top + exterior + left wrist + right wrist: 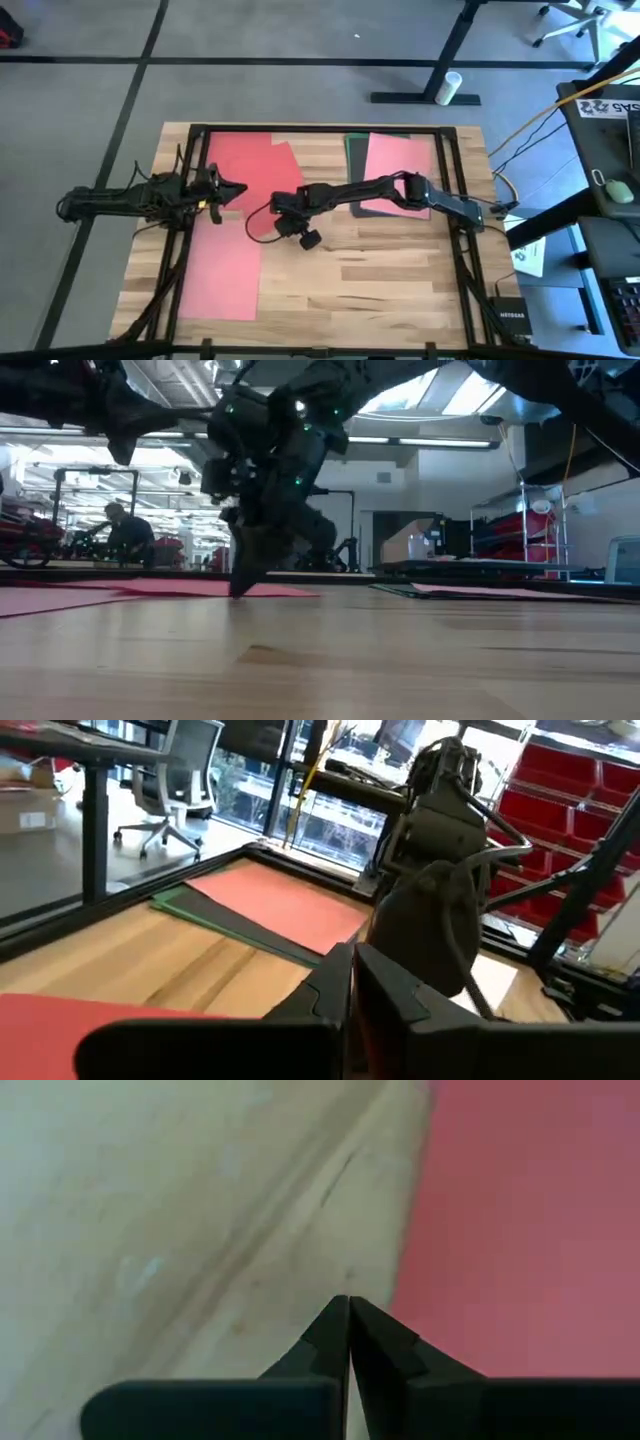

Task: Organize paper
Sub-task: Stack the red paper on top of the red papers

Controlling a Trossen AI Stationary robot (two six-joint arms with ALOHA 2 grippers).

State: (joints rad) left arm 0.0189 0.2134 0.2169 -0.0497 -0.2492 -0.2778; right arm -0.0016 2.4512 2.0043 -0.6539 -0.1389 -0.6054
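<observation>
A red sheet of paper point(255, 165) lies flat at the table's far left, with a lighter red sheet point(225, 270) nearer me. At the far right a pink sheet point(395, 170) lies on dark green and grey sheets point(352, 150). My right gripper point(277, 212) reaches across to the red sheet's right edge, shut and pointing down point(237, 588). My left gripper point(240, 190) hovers shut over the red sheet's middle, pointing at the right arm point(440, 870). My right gripper stands with its shut fingertips point(347, 1302) down on the wooden table top, coming from above. They sit just beside the red sheet's edge point(405, 1295); whether they touch the paper I cannot tell. My left gripper's fingertips are in the air above the red sheet.
A black frame point(450, 180) runs round the table top. Bare wood point(370, 270) fills the near right half. Beyond the table's right edge are a desk with a mouse point(618, 190) and a white sheet point(530, 255).
</observation>
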